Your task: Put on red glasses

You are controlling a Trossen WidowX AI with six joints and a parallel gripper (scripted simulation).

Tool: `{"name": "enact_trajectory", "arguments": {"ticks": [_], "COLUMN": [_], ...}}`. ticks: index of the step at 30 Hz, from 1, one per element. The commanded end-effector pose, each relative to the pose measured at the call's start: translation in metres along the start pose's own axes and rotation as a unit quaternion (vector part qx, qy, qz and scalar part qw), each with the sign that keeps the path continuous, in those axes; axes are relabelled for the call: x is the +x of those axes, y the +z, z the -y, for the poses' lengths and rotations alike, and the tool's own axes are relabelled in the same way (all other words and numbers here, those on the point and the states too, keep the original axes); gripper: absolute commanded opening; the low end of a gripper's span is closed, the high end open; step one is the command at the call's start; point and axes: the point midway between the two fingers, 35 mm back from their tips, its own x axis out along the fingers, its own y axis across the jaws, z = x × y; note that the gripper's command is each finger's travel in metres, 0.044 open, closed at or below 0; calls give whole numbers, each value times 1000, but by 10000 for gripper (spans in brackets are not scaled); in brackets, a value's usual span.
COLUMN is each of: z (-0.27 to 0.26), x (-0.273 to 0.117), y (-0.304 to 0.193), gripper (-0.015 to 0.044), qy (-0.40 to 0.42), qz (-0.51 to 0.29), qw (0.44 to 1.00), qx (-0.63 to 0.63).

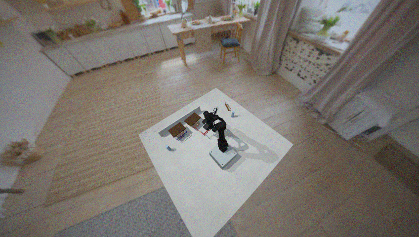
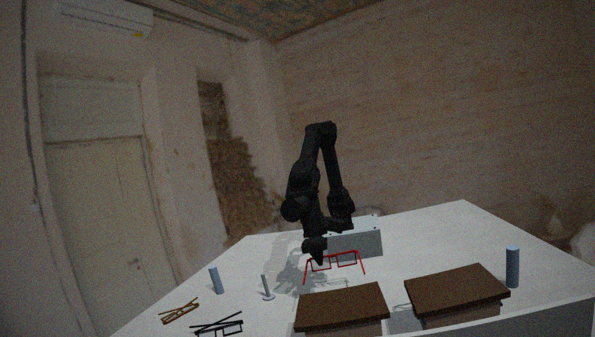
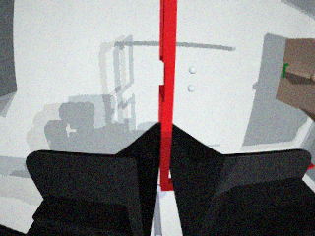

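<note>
My gripper (image 2: 321,262) (image 3: 163,128) is shut on the red glasses (image 1: 199,131) (image 2: 346,253) (image 3: 169,59), gripping the front frame near one end. They hang above the table with temples open and pointing toward the head with the green tag. This head (image 1: 192,119) (image 2: 341,307) (image 3: 295,90) has a brown top; its green tag (image 3: 285,70) shows in the wrist view. The glasses are in front of it, apart from it. The other head (image 1: 177,130) (image 2: 457,288) stands beside it and wears blue glasses (image 1: 181,136). Both faces are mostly hidden in the exterior view.
A grey wall (image 1: 179,121) (image 2: 559,315) runs behind the heads. Orange glasses (image 2: 179,313), black glasses (image 2: 217,322), a slanted peg stand (image 2: 266,286) and a blue cylinder (image 2: 216,280) lie or stand to one side. Another cylinder (image 2: 512,267) stands beyond the other head.
</note>
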Motion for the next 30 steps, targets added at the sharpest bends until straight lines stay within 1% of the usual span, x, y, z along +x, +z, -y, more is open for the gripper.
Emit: {"name": "enact_trajectory", "arguments": {"ticks": [1,30], "z": [-3,-3], "x": [5,23], "y": [2,6], "gripper": [0,0], "qy": [4,4], "qz": [4,4], "qw": [1000,1000], "qx": [-2,-2]}}
